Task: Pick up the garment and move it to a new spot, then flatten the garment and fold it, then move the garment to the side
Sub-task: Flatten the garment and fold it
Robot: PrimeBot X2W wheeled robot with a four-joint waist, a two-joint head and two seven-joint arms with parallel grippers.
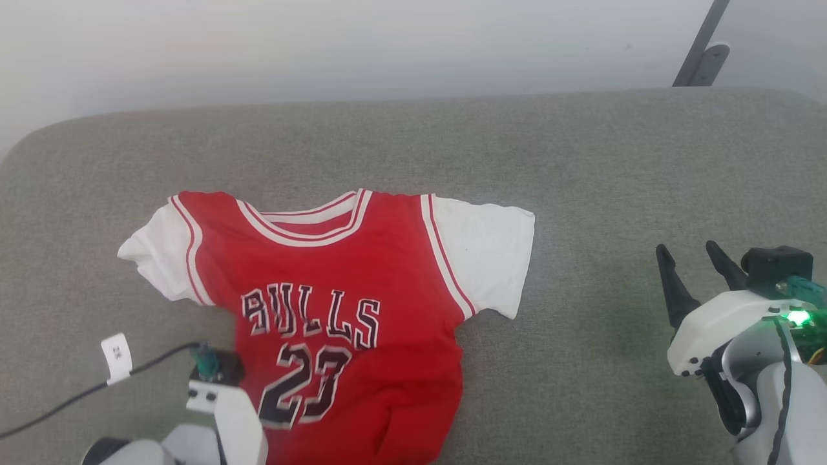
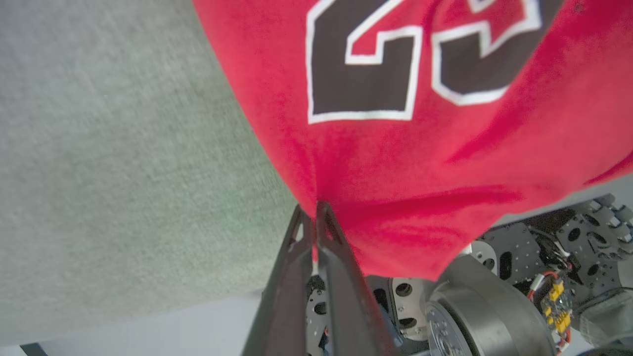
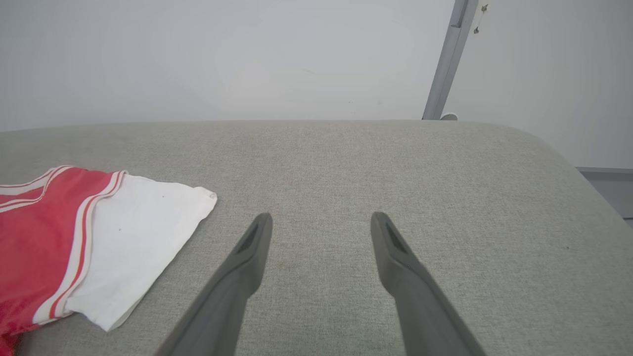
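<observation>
The garment [image 1: 362, 284] is showing soft, thin, matt cloth, red and white, creasing lightly at the hem. The tabletop [image 1: 581, 161] is wearing a coarse-woven, matt grey fabric. The right claw [image 3: 321, 221] is looking like smooth dark plastic with a dull sheen.

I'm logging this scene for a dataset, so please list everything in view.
garment: one, red with white sleeves, front up on the pad
pad: one, grey fabric, under the garment
wall: one, white, behind the pad
bar: one, grey, slanting, far right
cable: one, black with white tag, near left
left gripper: one, dark fingers, shut on the garment's hem
right gripper: one, dark fingers, open over bare pad
</observation>
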